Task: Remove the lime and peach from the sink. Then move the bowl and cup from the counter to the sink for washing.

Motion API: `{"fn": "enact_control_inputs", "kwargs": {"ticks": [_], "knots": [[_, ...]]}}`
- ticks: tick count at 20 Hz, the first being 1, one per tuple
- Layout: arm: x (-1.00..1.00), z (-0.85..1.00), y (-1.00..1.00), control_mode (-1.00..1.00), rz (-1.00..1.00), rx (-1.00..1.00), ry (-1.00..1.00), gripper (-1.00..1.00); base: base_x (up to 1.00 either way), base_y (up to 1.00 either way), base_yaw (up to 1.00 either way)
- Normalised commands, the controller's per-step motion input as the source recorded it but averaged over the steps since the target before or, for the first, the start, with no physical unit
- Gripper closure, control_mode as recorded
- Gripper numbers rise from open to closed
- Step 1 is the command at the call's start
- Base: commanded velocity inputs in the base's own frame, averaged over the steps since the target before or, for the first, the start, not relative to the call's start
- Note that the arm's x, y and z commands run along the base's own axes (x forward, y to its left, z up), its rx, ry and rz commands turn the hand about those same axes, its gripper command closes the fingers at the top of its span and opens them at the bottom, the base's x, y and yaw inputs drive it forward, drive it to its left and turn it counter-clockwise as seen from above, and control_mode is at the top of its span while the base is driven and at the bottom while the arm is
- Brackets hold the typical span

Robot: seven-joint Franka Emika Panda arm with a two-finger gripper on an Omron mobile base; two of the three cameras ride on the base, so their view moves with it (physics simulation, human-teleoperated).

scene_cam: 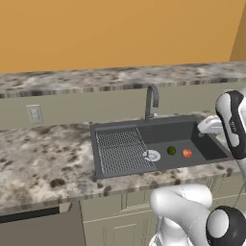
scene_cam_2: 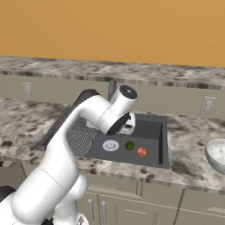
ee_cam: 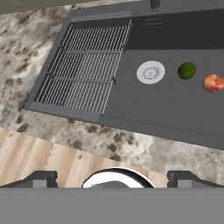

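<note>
The dark grey sink point(scene_cam: 211, 146) point(scene_cam_2: 154, 132) point(ee_cam: 144, 111) is set into the speckled counter. In its basin, the dark green lime point(scene_cam: 171, 150) point(scene_cam_2: 129, 145) point(ee_cam: 187, 70) lies just right of the round silver drain point(ee_cam: 151, 72). The orange-red peach point(scene_cam: 187, 153) point(scene_cam_2: 141, 152) point(ee_cam: 213, 82) lies close beside the lime, apart from it. My gripper point(ee_cam: 113, 179) hangs above the sink's front part, open, with nothing between its fingertips point(ee_cam: 41, 178). The silvery-white bowl point(scene_cam_2: 217, 154) stands on the counter right of the sink. The cup is out of view.
A grey curved faucet point(scene_cam: 151, 103) rises behind the basin. The ribbed drainer point(scene_cam: 120, 150) point(ee_cam: 87, 74) takes up the sink's left half. Wall outlets point(scene_cam: 34, 114) point(scene_cam_2: 206, 105) sit on the backsplash. Cabinet fronts point(scene_cam: 120, 211) run below the counter edge.
</note>
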Motion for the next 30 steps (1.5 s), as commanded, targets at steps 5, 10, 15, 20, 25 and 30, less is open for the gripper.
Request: {"fn": "enact_control_inputs", "kwargs": {"ticks": [5, 10, 15, 20, 25, 30], "knots": [[0.28, -0.27, -0.05, -1.0, 0.09, 0.0, 0.27, -1.0, 0.0, 0.0, 0.0], [0.19, -0.28, -0.03, -1.0, 0.06, 0.0, 0.13, -1.0, 0.0, 0.0, 0.0], [0.18, -0.31, -0.03, -1.0, 0.06, 0.0, 0.01, -1.0, 0.0, 0.0, 0.0], [0.21, -0.29, 0.0, -1.0, 0.06, 0.0, 0.0, -1.0, 0.0, 0.0, 0.0], [0.15, -0.23, -0.02, -1.0, 0.07, 0.0, -0.13, -1.0, 0.0, 0.0, 0.0], [0.19, -0.18, -0.05, -1.0, 0.06, 0.0, -0.13, -1.0, 0.0, 0.0, 0.0]]}}
